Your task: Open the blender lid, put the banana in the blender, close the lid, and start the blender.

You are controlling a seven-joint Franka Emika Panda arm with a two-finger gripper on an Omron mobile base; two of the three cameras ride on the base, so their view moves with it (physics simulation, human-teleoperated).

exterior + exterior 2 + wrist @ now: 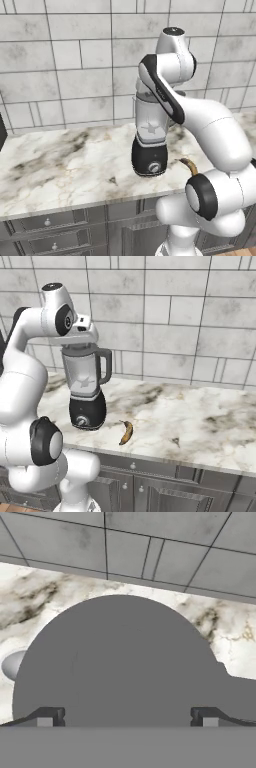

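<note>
Blender (149, 145) is the landmark, standing on the marble table (60, 165) a little way out from the tiled wall, and from the left base view the white arm folds right over it, hiding the jar top; just right of the black base, a curved tip of the banana (190, 165) peeks out from behind the arm's elbow. Over to the right base view: the jar with its side handle stands clear, the hand sits directly on top of it, and the whole banana (126, 432) lies on the table (200, 416) just right of the blender (86, 388) base and nearer the front edge, not touching it. So the fruit is not in yet, and by my reading the lid step is the one in hand; loading, closing and starting all remain. Now the hand view: the blender lid (120, 662), a dark grey disc, sits close below, and the gripper (127, 718) has its two tips spread wide to either side, near the disc's edge. It is open, holding nothing; whether the tips touch the lid, I cannot tell.
</note>
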